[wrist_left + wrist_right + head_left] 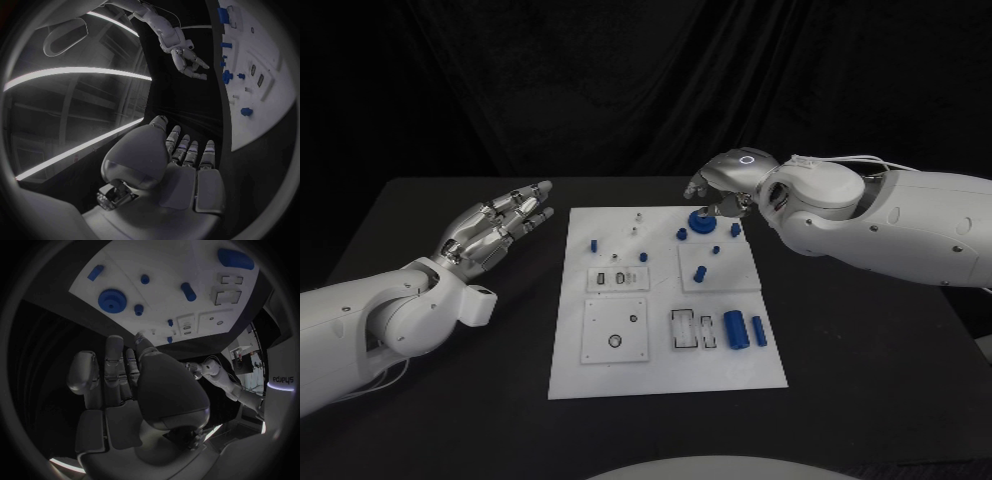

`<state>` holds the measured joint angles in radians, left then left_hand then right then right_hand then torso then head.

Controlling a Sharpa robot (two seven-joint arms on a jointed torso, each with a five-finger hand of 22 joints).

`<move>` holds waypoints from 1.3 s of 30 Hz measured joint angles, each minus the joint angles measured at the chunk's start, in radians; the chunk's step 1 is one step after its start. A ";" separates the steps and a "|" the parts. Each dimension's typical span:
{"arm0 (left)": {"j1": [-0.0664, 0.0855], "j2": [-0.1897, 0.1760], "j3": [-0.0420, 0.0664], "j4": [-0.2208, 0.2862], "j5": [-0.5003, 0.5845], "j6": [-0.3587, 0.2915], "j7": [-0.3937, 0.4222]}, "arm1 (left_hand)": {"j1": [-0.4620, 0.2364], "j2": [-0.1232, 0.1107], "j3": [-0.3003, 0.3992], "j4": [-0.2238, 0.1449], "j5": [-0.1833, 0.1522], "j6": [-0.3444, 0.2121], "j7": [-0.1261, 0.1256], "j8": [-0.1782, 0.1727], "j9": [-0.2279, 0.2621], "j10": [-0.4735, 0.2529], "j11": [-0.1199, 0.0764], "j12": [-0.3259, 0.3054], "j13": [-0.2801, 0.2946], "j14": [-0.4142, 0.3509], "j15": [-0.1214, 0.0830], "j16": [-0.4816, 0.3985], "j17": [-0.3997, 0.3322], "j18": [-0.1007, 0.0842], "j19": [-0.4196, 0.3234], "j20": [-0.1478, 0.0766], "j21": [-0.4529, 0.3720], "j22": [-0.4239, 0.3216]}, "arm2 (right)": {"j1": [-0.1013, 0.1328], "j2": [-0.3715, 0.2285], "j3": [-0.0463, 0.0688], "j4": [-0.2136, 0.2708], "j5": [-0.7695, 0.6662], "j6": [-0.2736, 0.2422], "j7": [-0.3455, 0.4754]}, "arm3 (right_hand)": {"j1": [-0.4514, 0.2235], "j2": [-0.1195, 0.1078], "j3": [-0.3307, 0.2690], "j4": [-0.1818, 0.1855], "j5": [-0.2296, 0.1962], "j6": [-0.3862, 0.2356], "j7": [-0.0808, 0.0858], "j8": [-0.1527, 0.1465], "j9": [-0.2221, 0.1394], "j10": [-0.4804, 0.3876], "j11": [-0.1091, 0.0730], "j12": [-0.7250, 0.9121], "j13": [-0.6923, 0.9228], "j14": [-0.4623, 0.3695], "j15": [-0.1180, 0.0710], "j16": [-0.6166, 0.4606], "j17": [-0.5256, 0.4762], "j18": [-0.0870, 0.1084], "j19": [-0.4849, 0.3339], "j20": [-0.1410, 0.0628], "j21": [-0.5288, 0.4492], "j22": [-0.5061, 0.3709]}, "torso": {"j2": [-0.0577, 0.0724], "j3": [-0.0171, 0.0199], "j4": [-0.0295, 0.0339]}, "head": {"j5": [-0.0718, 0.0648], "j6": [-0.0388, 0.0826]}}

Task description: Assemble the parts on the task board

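Head view first: the white board [666, 372] sits in the middle of the black table [877, 350] with the blue parts scattered over it. The right hand [721, 192] hangs over the board's far right corner, fingers loosely apart and holding nothing, and a blue gear [704, 221] lies on the board just below its fingertips; can't tell if they touch it. Two blue cylinders [746, 330] lie side by side on the board well away from that hand, back toward the robot. The left hand [495, 228] is off the board, hovering over bare table on its left side, fingers stretched out flat and fairly close together, nothing in it.

Left wrist view: the left hand [187, 165] is flat and empty with straight fingers [191, 150], and the board [269, 100] runs along one side of it, near but apart. The right hand [187, 59] shows beyond it, by the board's edge, fingers spread.

Right wrist view: the right hand [134, 385] is empty, fingers mostly straight, and the gear [112, 300] lies on the board [162, 270] just past the fingertips [114, 342], with small blue pegs [139, 309] beside it
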<state>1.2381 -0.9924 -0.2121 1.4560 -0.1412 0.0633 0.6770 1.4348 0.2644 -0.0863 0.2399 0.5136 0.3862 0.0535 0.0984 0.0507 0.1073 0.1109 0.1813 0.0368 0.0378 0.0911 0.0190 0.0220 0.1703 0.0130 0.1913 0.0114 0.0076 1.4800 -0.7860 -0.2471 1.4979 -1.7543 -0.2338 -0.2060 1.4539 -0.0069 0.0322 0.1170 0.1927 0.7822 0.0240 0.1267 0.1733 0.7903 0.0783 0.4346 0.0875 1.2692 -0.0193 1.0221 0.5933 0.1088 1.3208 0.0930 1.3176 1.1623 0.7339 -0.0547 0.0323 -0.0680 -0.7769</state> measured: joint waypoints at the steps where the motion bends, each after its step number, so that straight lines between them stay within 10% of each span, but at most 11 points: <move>1: 0.000 0.000 0.000 0.000 0.000 0.000 0.000 | 0.000 0.000 0.000 0.000 0.000 0.000 0.000 0.000 0.000 0.000 0.000 0.000 0.000 0.000 0.000 0.000 0.000 0.000 0.000 0.000 0.000 0.000 | -0.003 0.003 0.000 -0.002 -0.003 0.005 -0.001 | 0.000 0.000 0.000 0.000 0.000 0.000 0.000 -0.004 0.000 0.000 0.000 0.000 0.000 0.000 0.000 0.000 0.000 0.000 0.000 0.000 0.000 0.002 | 0.000 -0.0002 0.0006 | 0.000 0.000; 19: 0.000 0.003 0.000 -0.009 -0.001 0.001 0.001 | 0.000 0.000 0.003 -0.003 0.001 0.007 0.007 0.000 0.001 0.000 0.007 0.000 0.000 -0.004 0.004 0.000 0.000 0.000 0.000 0.000 0.000 0.000 | -0.058 0.067 -0.001 -0.086 -0.025 0.058 0.002 | 0.005 -0.005 0.014 -0.008 0.021 -0.015 0.000 -0.022 0.000 0.000 0.000 -0.028 -0.002 0.005 0.001 0.020 0.026 -0.016 0.007 0.000 0.018 0.032 | 0.000 -0.0003 -0.0022 | 0.010 -0.007; 28: 0.000 0.007 0.000 -0.018 -0.001 0.004 0.001 | 0.005 -0.005 0.013 -0.013 0.004 0.007 0.007 0.000 0.001 -0.001 0.014 0.005 0.000 0.000 0.007 0.000 0.000 0.000 0.000 0.000 0.000 0.000 | -0.086 0.105 0.000 -0.130 -0.027 0.058 0.018 | 0.011 -0.011 0.062 -0.013 0.137 -0.015 0.000 -0.036 0.003 0.023 0.006 -0.062 -0.006 0.012 0.002 0.047 0.061 -0.016 0.007 0.000 0.029 0.057 | -0.001 0.0007 -0.0032 | 0.008 -0.009; 39: 0.000 0.013 0.000 -0.029 -0.001 0.011 0.001 | 0.005 -0.005 0.017 -0.017 0.008 0.007 0.007 0.000 0.001 -0.004 0.017 0.004 0.000 -0.003 0.011 0.000 0.000 0.000 0.000 0.000 0.000 0.000 | -0.117 0.155 0.000 -0.200 -0.028 0.025 0.050 | 0.005 -0.016 0.082 -0.007 0.147 -0.015 0.000 -0.045 0.003 0.029 0.011 -0.075 -0.007 0.016 0.006 0.062 0.076 -0.015 0.014 0.000 0.034 0.070 | -0.001 0.0008 -0.0025 | 0.013 -0.012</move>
<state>1.2381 -0.9795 -0.2123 1.4269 -0.1423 0.0741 0.6779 1.4400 0.2591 -0.0696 0.2233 0.5215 0.3935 0.0608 0.0984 0.0514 0.1033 0.1284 0.1858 0.0366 0.0343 0.1020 0.0191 0.0222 0.1702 0.0131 0.1914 0.0113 0.0077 1.3626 -0.6309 -0.2471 1.2978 -1.7823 -0.2085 -0.1557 1.4594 -0.0228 0.1139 0.1102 0.3402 0.7677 0.0244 0.0820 0.1762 0.8190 0.0897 0.3592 0.0803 1.2857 -0.0133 1.0838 0.6690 0.0935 1.3348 0.0929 1.3516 1.2327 0.7328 -0.0540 0.0298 -0.0554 -0.7892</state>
